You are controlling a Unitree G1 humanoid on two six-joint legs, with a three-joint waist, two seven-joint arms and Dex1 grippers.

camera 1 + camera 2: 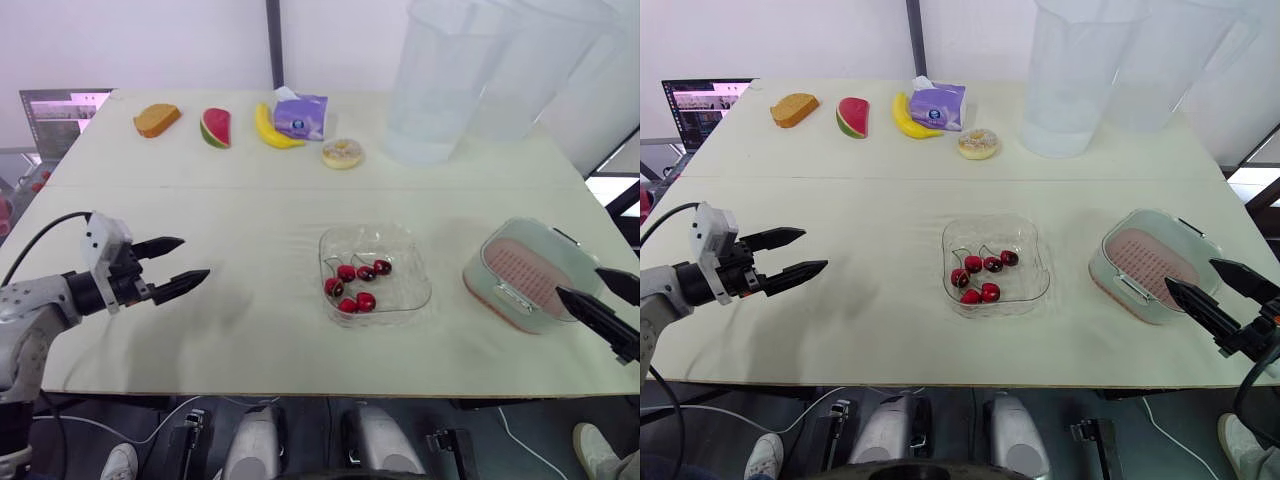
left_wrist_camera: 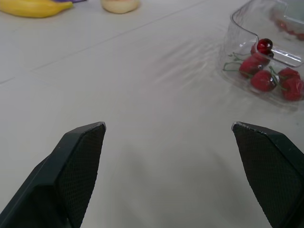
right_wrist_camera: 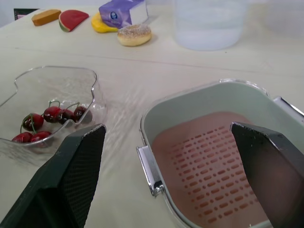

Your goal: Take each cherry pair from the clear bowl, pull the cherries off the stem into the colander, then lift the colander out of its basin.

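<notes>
— How far along is the task being judged?

— Barely begun. The cherries (image 1: pixel 355 286) are all lying, stems attached, in the clear bowl (image 1: pixel 421 292) at the middle of the tabletop (image 1: pixel 250 200). The colander (image 1: pixel 520 268), seated in its basin (image 3: pixel 204 97) at the bowl's 3 o'clock, is sitting empty. Every pull and the final lift are yet to be done.

— And how are the arms being held?

— The left fingers (image 1: pixel 188 281) are being held wide apart with nothing gripped, low over bare tabletop at the bowl's 9 o'clock, well apart from it and aimed toward it. The right fingers (image 1: pixel 590 312) are being held equally wide and empty at the basin's 4 o'clock edge, aimed across the colander toward 10 o'clock.
</notes>
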